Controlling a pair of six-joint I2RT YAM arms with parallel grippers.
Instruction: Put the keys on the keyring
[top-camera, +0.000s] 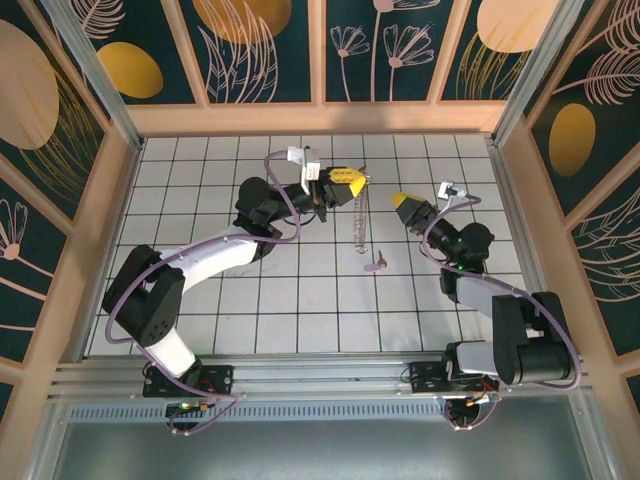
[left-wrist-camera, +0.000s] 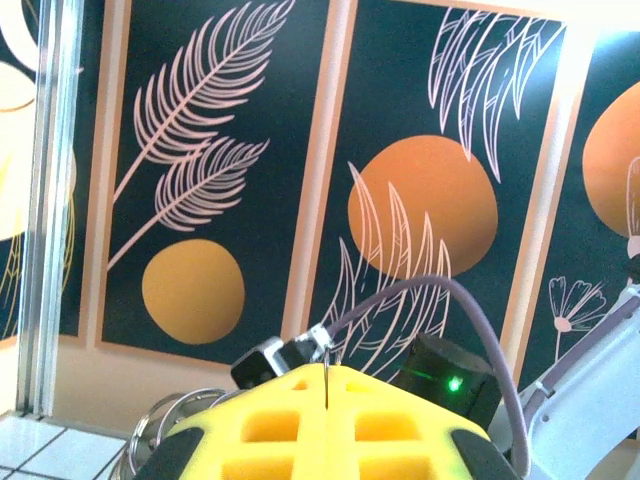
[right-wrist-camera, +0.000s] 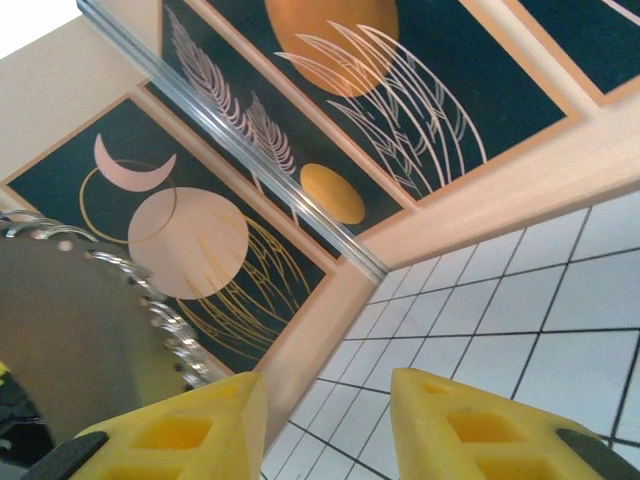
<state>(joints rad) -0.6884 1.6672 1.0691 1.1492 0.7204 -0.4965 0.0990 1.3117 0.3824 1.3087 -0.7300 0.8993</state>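
The left tool (top-camera: 355, 181) is pressing its fingers together on the far end of the keyring (top-camera: 361, 220), probably anchoring it so the springy loop is trailing toward the near edge, ready for threading. The right tool (top-camera: 402, 200) is hovering just beside it on the right-edge side, fingers apart and carrying nothing. The key (top-camera: 376, 264) is lying loose on the tiled bench (top-camera: 200, 300), right of the middle, near the keyring's lower end; whether they are touching I cannot tell.
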